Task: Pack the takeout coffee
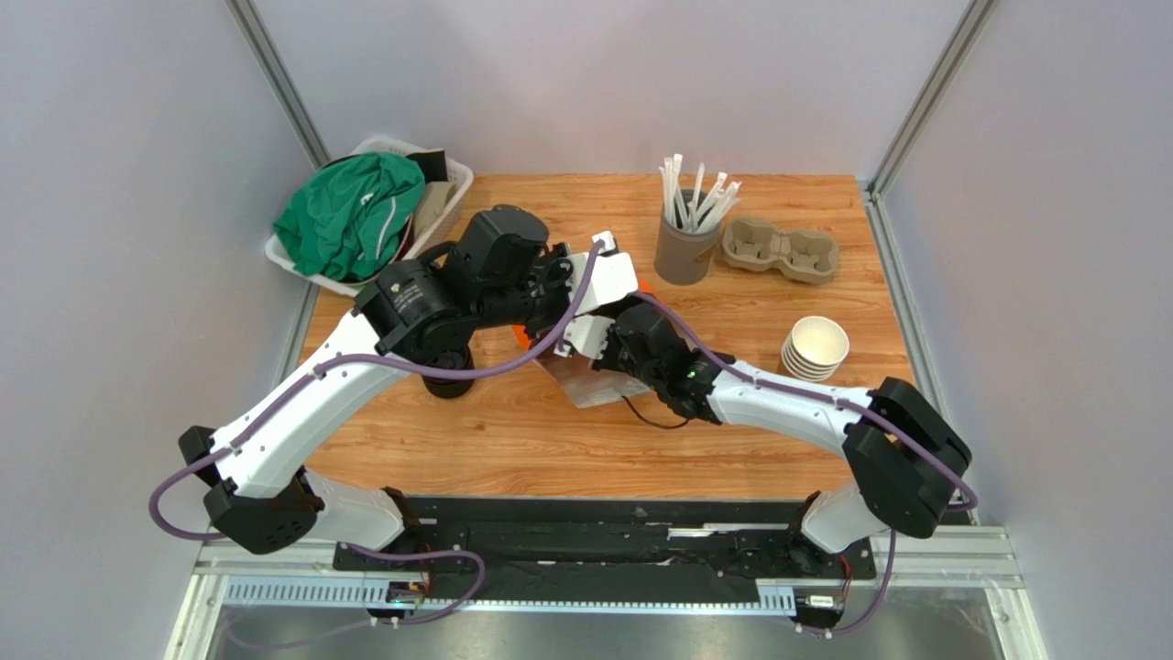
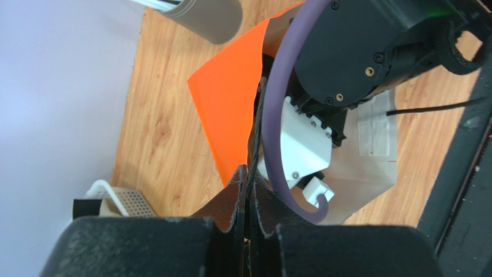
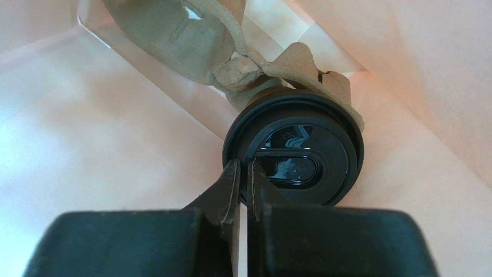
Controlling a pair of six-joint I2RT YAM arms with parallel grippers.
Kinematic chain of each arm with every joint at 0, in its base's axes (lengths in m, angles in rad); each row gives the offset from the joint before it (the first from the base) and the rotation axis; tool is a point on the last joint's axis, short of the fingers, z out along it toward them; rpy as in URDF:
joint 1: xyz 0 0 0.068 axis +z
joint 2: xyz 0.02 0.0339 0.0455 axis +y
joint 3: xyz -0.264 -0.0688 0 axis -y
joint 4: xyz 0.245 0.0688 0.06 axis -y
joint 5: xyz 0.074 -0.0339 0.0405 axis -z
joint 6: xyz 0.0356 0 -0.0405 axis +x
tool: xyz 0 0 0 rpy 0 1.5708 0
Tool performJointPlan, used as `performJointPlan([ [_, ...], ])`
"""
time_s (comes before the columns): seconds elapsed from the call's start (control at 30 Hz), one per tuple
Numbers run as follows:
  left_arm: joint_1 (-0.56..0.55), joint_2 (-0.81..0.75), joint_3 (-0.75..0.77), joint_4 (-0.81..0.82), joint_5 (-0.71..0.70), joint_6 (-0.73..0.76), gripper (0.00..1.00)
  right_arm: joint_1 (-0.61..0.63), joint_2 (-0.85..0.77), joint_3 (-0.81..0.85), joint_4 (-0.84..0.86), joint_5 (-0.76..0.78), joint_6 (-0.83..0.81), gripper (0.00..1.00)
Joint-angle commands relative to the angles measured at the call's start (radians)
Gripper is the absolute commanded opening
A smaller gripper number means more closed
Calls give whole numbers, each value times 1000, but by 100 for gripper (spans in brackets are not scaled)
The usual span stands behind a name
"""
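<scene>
**Holding: takeout coffee inside the paper bag, both pincers clenched**

Item 1, black lid (image 3: 294,156). We find it inside the paper bag (image 2: 231,109), which is orange outside and pale within. The lid faces the right wrist camera and sits in a torn pulp carrier (image 3: 173,34) that rises behind it. The lid and the pulp hide most of what it caps, so we do not list the cup body.

Item 2, right pincer (image 3: 243,170). It is clenched on the near rim of the lid, with one fingertip outside the rim and the other on the lid's top. From above, we see this arm reaching from the right into the bag at mid-table, its fingers out of sight there.

Item 3, left pincer (image 2: 247,173). It is clenched on the black cord handle at the bag's mouth. The right arm's wrist fills the opening just beyond it.

Item 4, table (image 1: 551,440), of wood. Along its far edge we count:
- a grey cup of white straws (image 1: 684,241);
- a second pulp carrier (image 1: 782,250), just beside the grey cup;
- a stack of tan cups (image 1: 815,347), nearer on the right and apart from the bag.

Item 5, white basket (image 1: 455,186). It stands at the far left corner and holds a green cloth (image 1: 351,213).
</scene>
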Motion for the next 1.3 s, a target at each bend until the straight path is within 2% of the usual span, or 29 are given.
performJointPlan([
  [0.0,3,-5,16,81,-90,-13,8,-2,29,76,-49,4,17,0],
  [0.1,22,9,41,92,-90,-30,13,-3,49,116,-85,-1,21,0],
  [0.27,69,20,48,114,-104,-39,32,-20,101,208,-170,-28,31,0],
  [0.37,114,29,64,112,-85,-59,35,-35,127,249,-190,-50,40,0],
  [0.63,195,35,45,179,-134,-80,36,-71,198,361,-262,-76,48,0],
  [0.87,278,66,54,195,-90,-129,36,-98,270,522,-438,-140,68,0],
  [1.03,316,92,68,201,-76,-161,36,-132,354,691,-563,-198,65,0],
  [1.27,391,121,93,224,-62,-223,36,-172,521,981,-846,-304,56,0],
])
